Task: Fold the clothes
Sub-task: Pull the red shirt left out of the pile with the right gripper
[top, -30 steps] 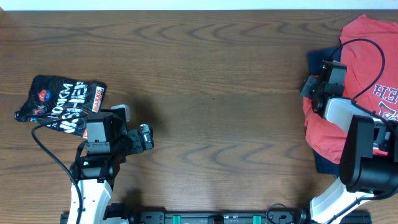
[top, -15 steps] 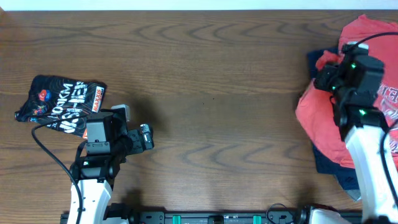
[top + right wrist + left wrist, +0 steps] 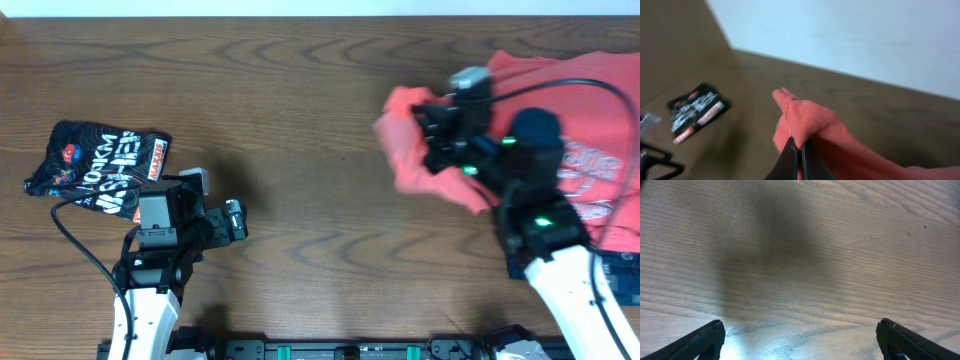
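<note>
We're over the wooden table (image 3: 320,70) and the action is on the right side: the right gripper (image 3: 418,128) is clamped on a bunched edge of the coral-red T-shirt (image 3: 600,125), holding that fold up off the wood toward the middle of the table, while the rest of the shirt trails off to the far right edge, lettering partly showing. From the right wrist we see it plainly, the two fingers of the right gripper (image 3: 800,152) pressed together with a ridge of the red T-shirt (image 3: 812,120) pinched between them, the picture a little blurred. A strip of dark blue cloth (image 3: 615,285) peeks out under the shirt at the lower right. On the far left lies the small black printed shirt (image 3: 95,165), well apart from it all. The left gripper (image 3: 235,220) hangs just beside that black shirt with its jaws spread wide, and its wrist view shows the left gripper (image 3: 800,325) over bare wood, gripping nothing.
</note>
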Available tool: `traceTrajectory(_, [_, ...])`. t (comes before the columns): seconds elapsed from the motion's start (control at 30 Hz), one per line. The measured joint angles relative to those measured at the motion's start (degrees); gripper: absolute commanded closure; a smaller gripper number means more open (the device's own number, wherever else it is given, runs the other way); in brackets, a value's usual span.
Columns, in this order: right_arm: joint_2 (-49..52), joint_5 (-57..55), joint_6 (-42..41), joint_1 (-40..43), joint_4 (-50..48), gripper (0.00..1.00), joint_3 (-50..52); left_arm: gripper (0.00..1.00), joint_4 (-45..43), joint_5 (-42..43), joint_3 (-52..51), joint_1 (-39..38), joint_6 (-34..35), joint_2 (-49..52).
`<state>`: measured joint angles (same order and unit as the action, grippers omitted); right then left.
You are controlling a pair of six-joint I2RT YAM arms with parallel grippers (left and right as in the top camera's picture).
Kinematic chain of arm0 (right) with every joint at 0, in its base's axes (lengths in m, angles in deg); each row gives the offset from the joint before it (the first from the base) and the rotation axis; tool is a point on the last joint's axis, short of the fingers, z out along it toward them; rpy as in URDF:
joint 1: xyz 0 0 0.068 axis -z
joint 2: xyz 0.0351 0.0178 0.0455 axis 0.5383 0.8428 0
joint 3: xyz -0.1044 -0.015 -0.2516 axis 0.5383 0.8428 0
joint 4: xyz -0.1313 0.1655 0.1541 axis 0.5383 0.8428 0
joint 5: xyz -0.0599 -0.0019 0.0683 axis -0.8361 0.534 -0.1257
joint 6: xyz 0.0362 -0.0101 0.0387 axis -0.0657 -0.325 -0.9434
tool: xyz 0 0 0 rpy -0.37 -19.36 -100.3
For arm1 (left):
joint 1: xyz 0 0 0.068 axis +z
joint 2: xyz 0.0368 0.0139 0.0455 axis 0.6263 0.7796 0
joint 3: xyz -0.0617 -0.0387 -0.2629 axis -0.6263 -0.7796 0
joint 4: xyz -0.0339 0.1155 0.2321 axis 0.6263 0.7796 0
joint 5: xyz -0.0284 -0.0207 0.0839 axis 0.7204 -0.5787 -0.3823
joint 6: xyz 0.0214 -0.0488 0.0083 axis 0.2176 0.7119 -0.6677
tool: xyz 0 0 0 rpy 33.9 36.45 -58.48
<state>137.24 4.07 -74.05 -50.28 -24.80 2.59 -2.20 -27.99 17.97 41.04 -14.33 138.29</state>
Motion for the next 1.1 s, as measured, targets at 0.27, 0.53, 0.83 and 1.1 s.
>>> traceTrajectory(0.27, [15.3,-9.6,-2.4,-10.6,-16.3,0.99,0.0,0.02,0.0,0.1,0.0,0.0,0.0,0.0])
traceTrajectory(0.53, [26.7,-11.5,-7.5,-14.4,-23.8,0.46,0.0,0.02,0.0,0.2,0.1,0.0,0.0,0.0])
traceTrajectory(0.83, [22.2,-22.0,-6.1,-11.4,-7.4,0.01,0.0,0.02,-2.2,0.5,0.1,0.0,0.5,0.0])
traceTrajectory(1.1, [5.7,-34.5,-5.8,2.9,14.2,0.01,-0.3,0.02,-12.0,5.0,0.1,-0.8,11.3,1.7])
